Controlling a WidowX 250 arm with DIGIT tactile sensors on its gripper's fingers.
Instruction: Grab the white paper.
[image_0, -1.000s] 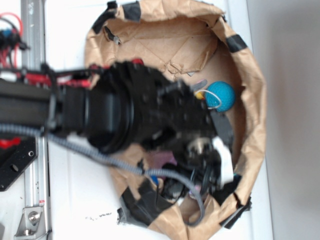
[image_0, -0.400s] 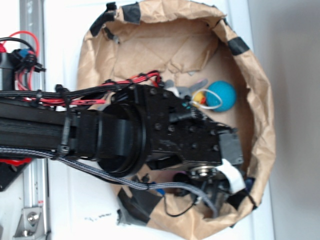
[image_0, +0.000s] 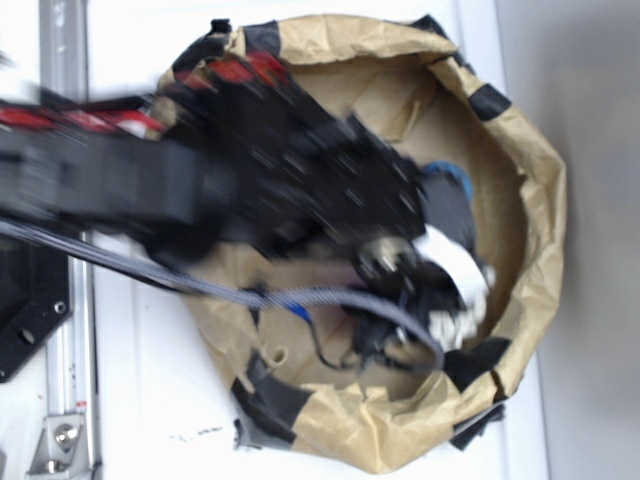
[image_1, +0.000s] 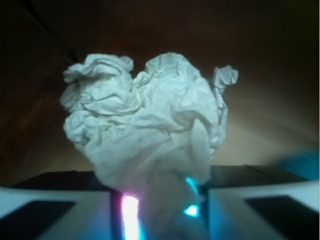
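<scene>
pinching white paper (image_1: 150, 135), pincer (image_1: 160, 215) near bag wall (image_0: 535, 250).

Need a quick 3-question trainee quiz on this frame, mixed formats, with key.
1. True or false: in the wrist view the white paper sits pinched between the gripper fingers.
2. Multiple choice: in the exterior view, the arm reaches into
A. a metal tray
B. a brown paper sheet shaped into a bowl, patched with black tape
C. a plastic bin
3. Fill in: the object partly hidden behind the arm, near the gripper, is a ___ ball.

Key: 1 true; 2 B; 3 blue.
</scene>
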